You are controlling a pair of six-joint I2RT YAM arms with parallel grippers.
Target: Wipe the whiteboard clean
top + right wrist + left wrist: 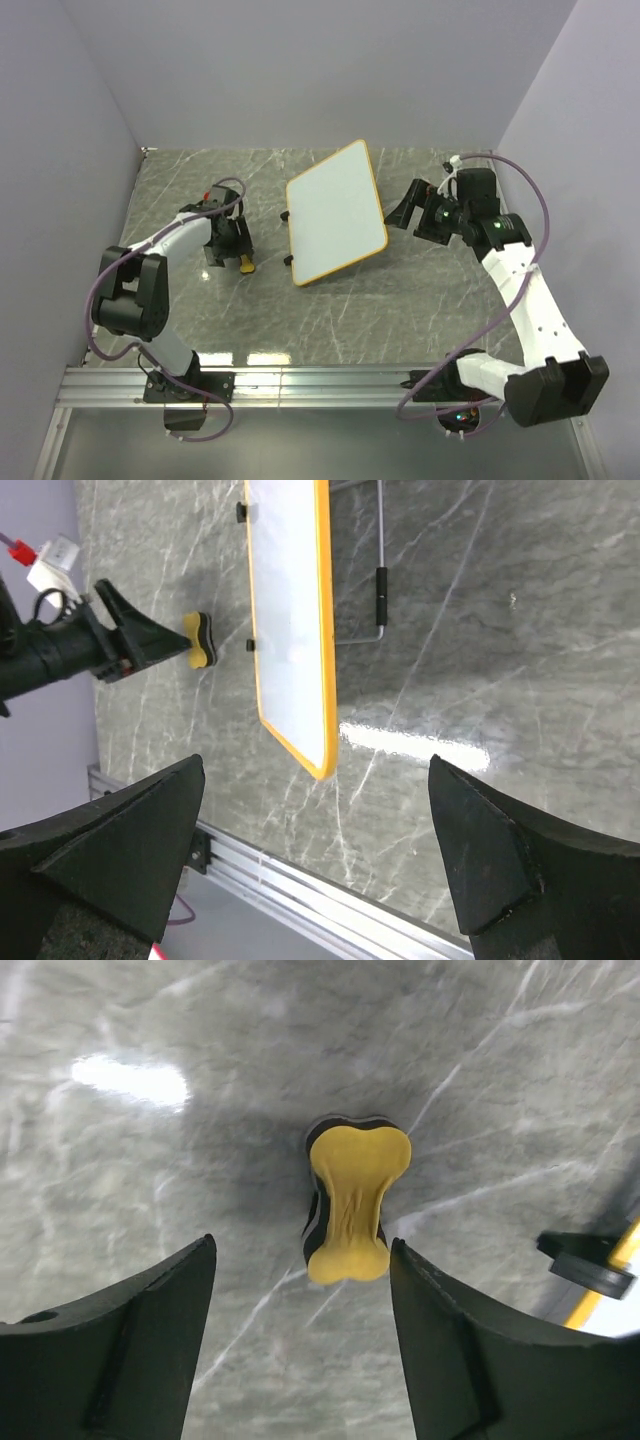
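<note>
While the whiteboard [337,212] leans on its wire stand [381,585] in the middle of the table [400,300], its white face looks clean. The left gripper [300,1250] is to the left of the board, low over a yellow eraser [352,1200]. Its jaws are apart, and the eraser lies on the table just ahead of them, with neither finger touching it. The right gripper [405,212] is near the board's right edge. Its jaws are wide apart too, and they hold nothing

whiteboard [336,211] orange-framed, blank, tilted on stand, mid-table
</note>
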